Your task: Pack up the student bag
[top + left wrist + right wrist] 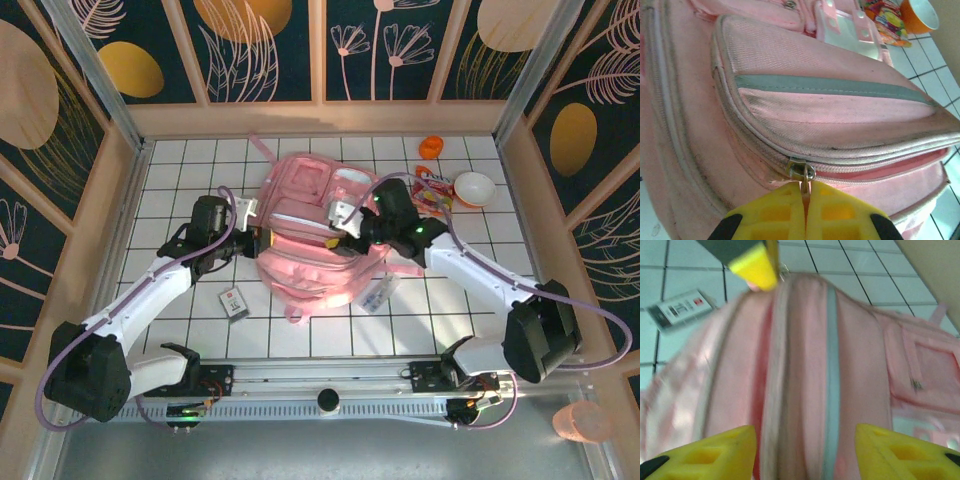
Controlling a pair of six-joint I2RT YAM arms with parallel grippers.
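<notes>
The student bag, pale pink, lies flat in the middle of the white tiled table. At its left side my left gripper is shut on the metal zip pull of a front pocket, the pull pinched between the yellow fingertips. To the right of the slider that zip is parted. My right gripper sits over the bag's right side. It stands open, with the pocket's grey stripe and seams between its fingers. In the right wrist view, a finger of the left gripper shows at the bag's far edge.
A small printed card lies on the tiles left of the bag's lower end, and a clear packet to its right. At back right are a colourful snack pack, an orange bowl and a small orange item. Wooden walls surround the table.
</notes>
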